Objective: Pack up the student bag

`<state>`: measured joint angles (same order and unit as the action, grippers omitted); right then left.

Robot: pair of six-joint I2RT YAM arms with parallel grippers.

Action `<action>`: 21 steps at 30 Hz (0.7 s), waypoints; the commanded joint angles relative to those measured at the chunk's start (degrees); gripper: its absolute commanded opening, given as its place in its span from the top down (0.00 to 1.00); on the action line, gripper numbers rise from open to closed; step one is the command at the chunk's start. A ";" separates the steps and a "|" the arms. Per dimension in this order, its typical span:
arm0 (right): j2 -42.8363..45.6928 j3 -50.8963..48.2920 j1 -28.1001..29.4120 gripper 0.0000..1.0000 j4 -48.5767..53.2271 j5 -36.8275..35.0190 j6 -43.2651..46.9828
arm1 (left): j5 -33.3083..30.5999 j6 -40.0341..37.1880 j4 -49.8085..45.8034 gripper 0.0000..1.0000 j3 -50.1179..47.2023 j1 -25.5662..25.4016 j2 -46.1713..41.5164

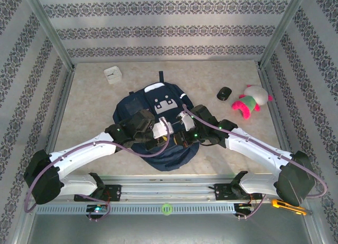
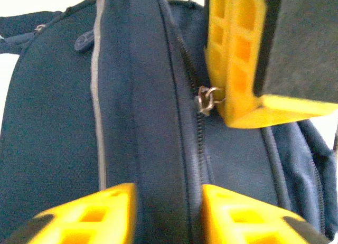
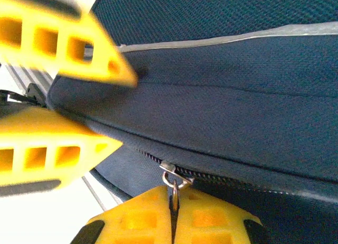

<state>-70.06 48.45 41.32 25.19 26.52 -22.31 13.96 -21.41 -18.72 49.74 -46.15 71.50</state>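
Observation:
The student bag [image 1: 138, 104], navy with a grey-white patch, lies in the middle of the table, and both grippers meet at its near end. My left gripper [image 2: 168, 194] is closing on a raised fold of the bag's fabric [image 2: 153, 122] beside the zip. My right gripper [image 3: 173, 197] is shut on the metal zipper pull [image 3: 172, 176], which hangs from the slider on the closed teeth. The left wrist view has the right gripper's fingers [image 2: 237, 69] at the pull [image 2: 207, 100]. In the right wrist view the left gripper's fingers [image 3: 79, 48] stand apart at the bag's edge.
A white square clock [image 1: 112, 75] sits at the back left. A black mouse [image 1: 224, 93] and a pink, green and white plush toy [image 1: 251, 100] lie at the back right. An orange cutter [image 1: 288, 206] rests by the right arm's base. Metal frame posts border the table.

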 commanded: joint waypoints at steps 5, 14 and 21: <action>3.16 -3.59 -5.29 1.00 -2.37 6.93 0.71 | 1.74 -14.59 -5.56 0.98 -3.11 1.92 -7.73; -1.39 -2.90 -1.07 1.00 -5.97 8.97 -0.02 | 1.02 -18.36 -15.81 0.94 -4.16 7.13 -12.01; -4.08 -1.60 1.12 1.00 -7.89 8.11 -1.04 | 6.22 -4.51 -8.27 0.36 0.08 6.66 -8.28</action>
<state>-73.45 45.15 41.80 19.59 34.76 -22.61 17.04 -33.93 -30.85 47.00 -39.72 61.80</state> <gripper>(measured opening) 0.042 0.619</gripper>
